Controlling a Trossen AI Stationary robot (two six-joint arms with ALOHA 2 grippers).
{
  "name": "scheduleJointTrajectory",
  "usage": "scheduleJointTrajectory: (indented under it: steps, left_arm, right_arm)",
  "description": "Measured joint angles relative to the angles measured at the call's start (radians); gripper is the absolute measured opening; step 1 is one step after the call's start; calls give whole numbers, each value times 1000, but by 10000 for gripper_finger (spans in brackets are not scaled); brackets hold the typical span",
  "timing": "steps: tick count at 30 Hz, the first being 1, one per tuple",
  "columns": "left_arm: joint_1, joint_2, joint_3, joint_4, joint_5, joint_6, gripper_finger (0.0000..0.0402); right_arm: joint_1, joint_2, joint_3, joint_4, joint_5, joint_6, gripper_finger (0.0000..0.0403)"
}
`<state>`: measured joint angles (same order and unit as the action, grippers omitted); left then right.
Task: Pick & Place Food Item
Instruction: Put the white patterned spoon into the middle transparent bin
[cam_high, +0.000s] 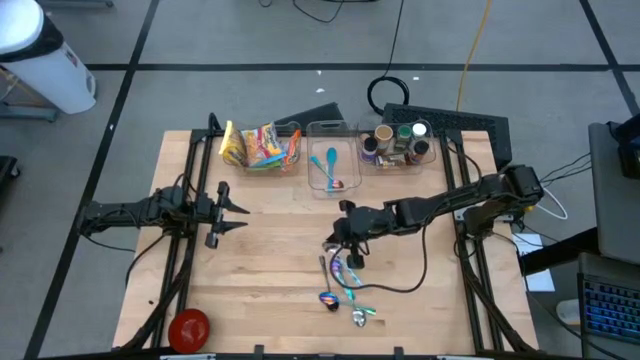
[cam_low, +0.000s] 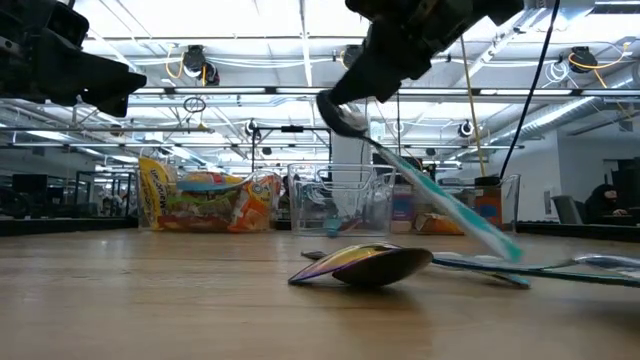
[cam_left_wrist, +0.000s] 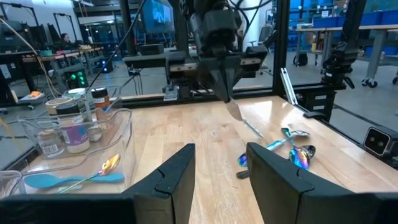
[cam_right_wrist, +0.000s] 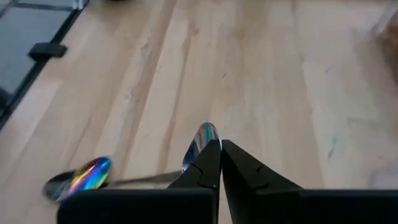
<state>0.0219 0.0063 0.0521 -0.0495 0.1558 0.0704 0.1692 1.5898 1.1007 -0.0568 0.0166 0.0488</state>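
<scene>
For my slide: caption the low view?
Right gripper lifts a teal-handled spoon above iridescent metal spoons.

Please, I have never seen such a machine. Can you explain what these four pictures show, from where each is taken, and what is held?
It is a robot with two dark arms at a wooden table. One picture looks down from above, one looks level across the table top, and two come from cameras on the wrists. The right tool is shut on a spoon, lifted at a slant over more spoons. The left tool waits, open and empty. At the far edge stand three clear bins: snack bags, utensils, jars. A red thing lies near the front.
</scene>
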Motion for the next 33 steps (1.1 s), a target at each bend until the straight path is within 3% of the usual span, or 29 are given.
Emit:
scheduleJointTrajectory:
  steps: [23,33]
  left_arm:
    - [0,0,0,0,0,0,152]
    - [0,0,0,0,0,0,152]
  right_arm:
    - [-80,0,0,404,34,-118,0]
    - [-169,-138,2,393,35,-141,0]
